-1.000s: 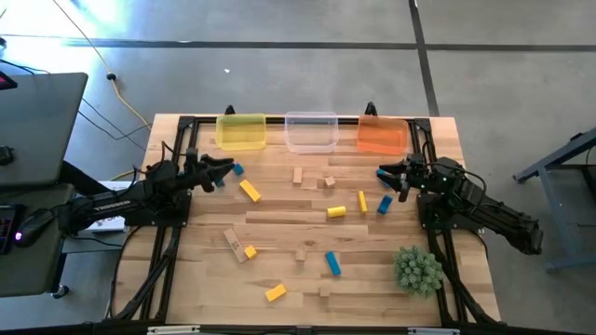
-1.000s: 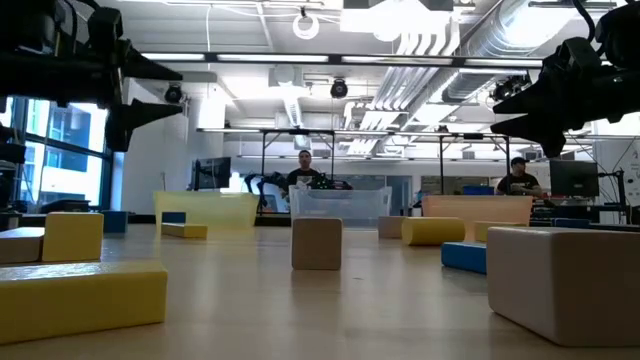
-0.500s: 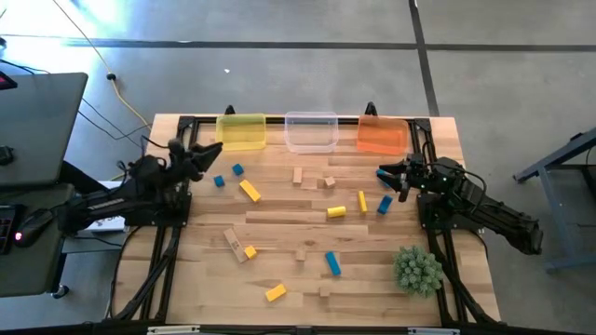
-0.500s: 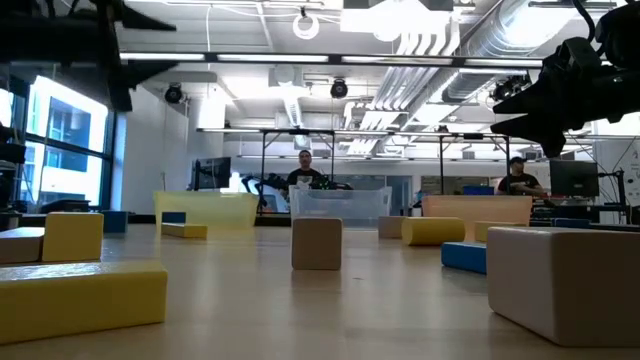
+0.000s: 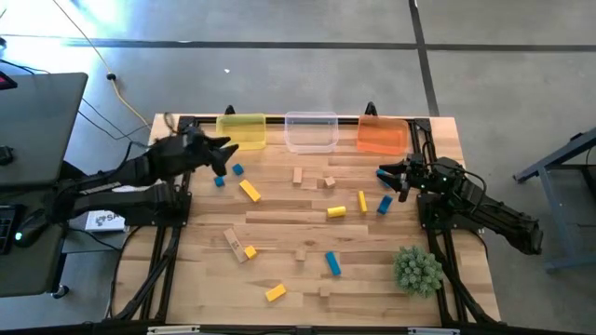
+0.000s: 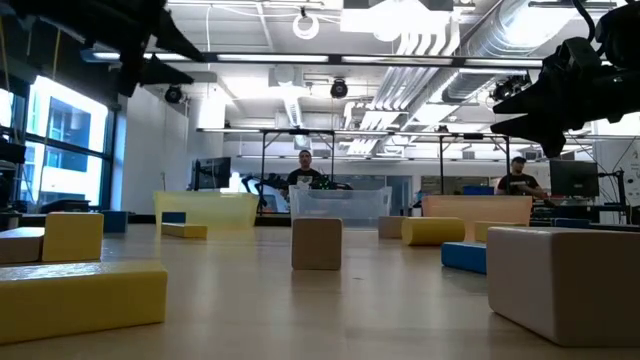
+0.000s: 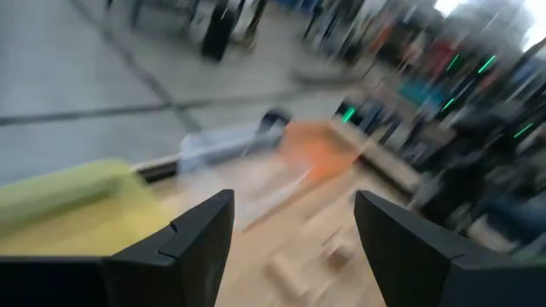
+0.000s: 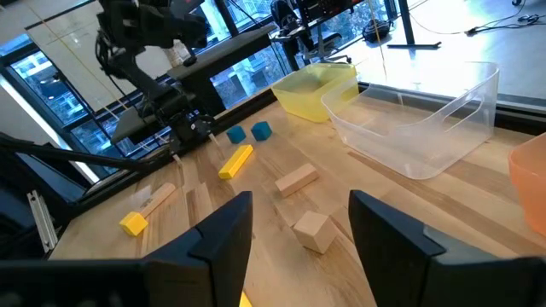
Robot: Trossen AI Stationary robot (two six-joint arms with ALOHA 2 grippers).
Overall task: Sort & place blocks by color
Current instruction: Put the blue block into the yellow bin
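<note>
Yellow, blue and plain-wood blocks lie scattered over the tabletop, none binned. Left gripper, jaws apart and empty, hangs beside the yellow bin; right gripper, jaws apart and empty, near the orange bin. Low view alone shows two people beyond; no legible writing.

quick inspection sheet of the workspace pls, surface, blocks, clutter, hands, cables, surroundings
surface: wooden table, blocks scattered loose across it.
job's things: blue blocks, yellow blocks and plain wood blocks all on the table; yellow bin, clear bin and orange bin lined along the far edge.
clutter: green plant ball at the near right corner.
hands: left hand open, raised beside the yellow bin, empty; right hand open, empty, below the orange bin.
cables: cable on the floor, left.
surroundings: two people behind the table; monitor at left.
</note>
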